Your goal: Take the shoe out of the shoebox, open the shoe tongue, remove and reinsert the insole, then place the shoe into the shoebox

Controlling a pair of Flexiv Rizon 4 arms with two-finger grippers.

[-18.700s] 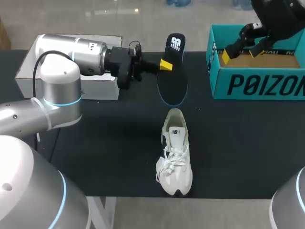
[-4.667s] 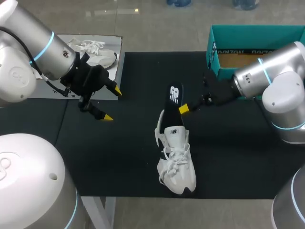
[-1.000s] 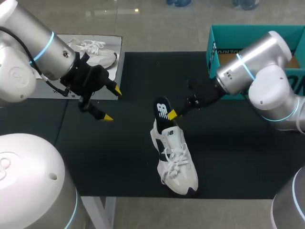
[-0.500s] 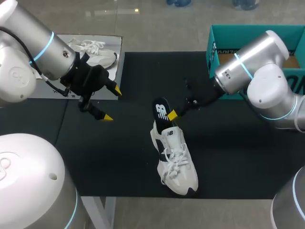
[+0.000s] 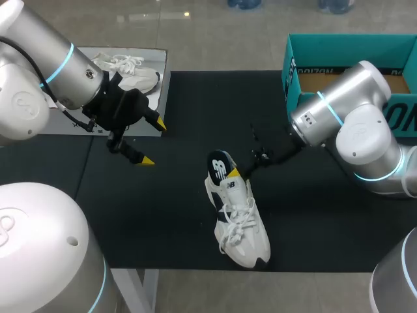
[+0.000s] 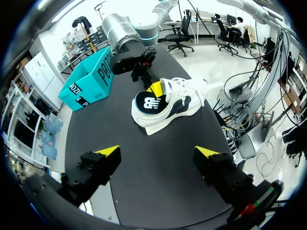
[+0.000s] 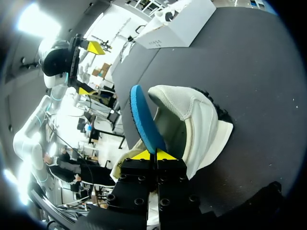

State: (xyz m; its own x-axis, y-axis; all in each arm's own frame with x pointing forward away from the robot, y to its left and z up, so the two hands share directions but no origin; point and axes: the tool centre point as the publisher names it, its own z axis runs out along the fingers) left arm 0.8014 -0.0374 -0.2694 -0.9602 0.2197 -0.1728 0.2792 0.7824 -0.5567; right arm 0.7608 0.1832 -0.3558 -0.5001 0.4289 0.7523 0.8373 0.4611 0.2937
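Head view. Shoe (image 5: 240, 218) lies on the counter (image 5: 195, 98) near its middle, toe toward the near edge, well apart from the shoebox (image 5: 306, 62) at the far right corner. Black insole (image 5: 220, 164) sits at the shoe's heel: front part down in the opening, heel part sticking out past the collar. Right arm (image 5: 339, 124) comes in from the right; right jaws at the insole, one yellow tip against its edge just above the collar. Left arm (image 5: 52, 62) comes in from the left; left jaws released, tips wide apart, over bare counter and well apart from the shoe. White box (image 5: 156, 91) at the far left edge with a second shoe (image 5: 130, 72) on it.

Left wrist view. Left jaws spread wide, nothing between them. Shoe (image 6: 184, 98) lies ahead of them, heel end to the left, with the insole (image 6: 148, 103) standing out of it. Right arm (image 6: 125, 31) reaches down to the insole from beyond. Shoebox (image 6: 91, 79) stands beyond the shoe, beside that arm.

Right wrist view. Right jaws clenched on the insole (image 7: 143, 120), its blue underside showing, pinched from both sides between the tips. Rest of the insole runs ahead alongside the shoe's (image 7: 196, 127) collar and into the opening. White box (image 7: 182, 26) beyond the shoe; left arm (image 7: 55, 60) off to the side, jaws apart.
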